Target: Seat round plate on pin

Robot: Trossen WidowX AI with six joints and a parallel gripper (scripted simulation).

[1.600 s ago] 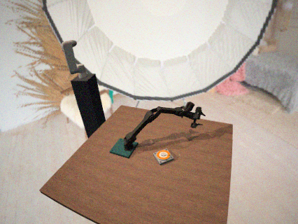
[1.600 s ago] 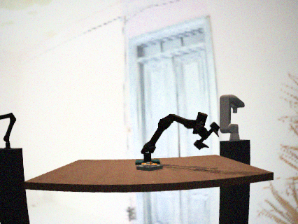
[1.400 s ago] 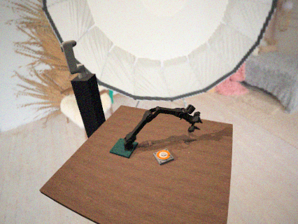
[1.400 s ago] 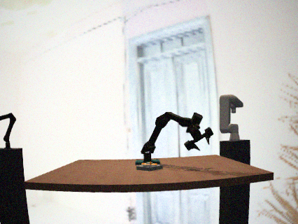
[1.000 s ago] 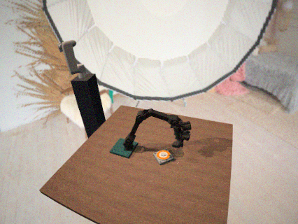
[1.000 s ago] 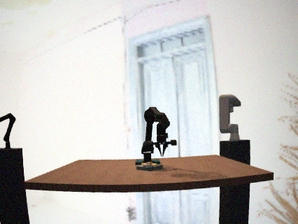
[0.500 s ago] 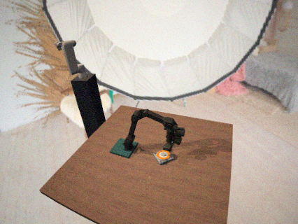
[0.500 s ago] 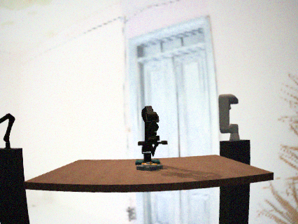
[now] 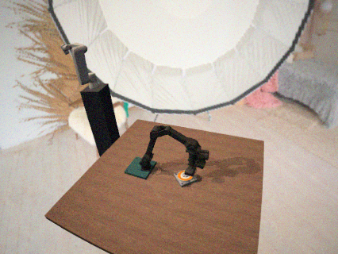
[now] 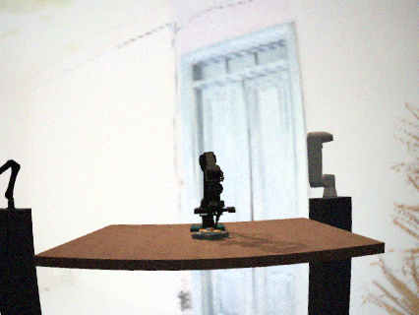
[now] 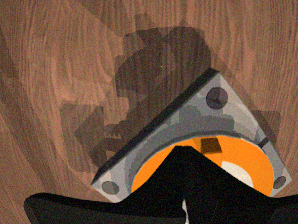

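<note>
1. The gripper (image 11: 184, 197) points straight down over the round plate (image 11: 229, 159), its two black fingers pressed together with nothing between them.
2. In the wrist view the closed fingertips come to a single dark point that covers the plate's middle and most of its left half.
3. Whether the tips actually touch the plate or hang just above it cannot be told; the exterior view is too distant and blurred to settle it.
4. The plate is orange with a pale patch at its centre, and it lies on a grey square base (image 11: 193, 112) that sits turned like a diamond on the wooden table (image 9: 167, 214).
5. A small dark brownish mark (image 11: 210, 144) shows near the plate's rim at about 12 o'clock, just beyond the fingertips; it may be the hole, though the picture is too coarse to be sure.
6. The base carries round dark fastener spots at its corners, one at 12 o'clock (image 11: 216, 98), one at 8 o'clock and one at 3 o'clock of the plate.
7. From the top camera the arm (image 9: 170, 136) arches up from its green mount (image 9: 140, 168) and bends down to the plate (image 9: 183, 175), which lies at 3 o'clock from the mount and close beside it.
8. The arm's shadow (image 9: 234, 167) falls across the table toward 3 o'clock of the base.
</note>
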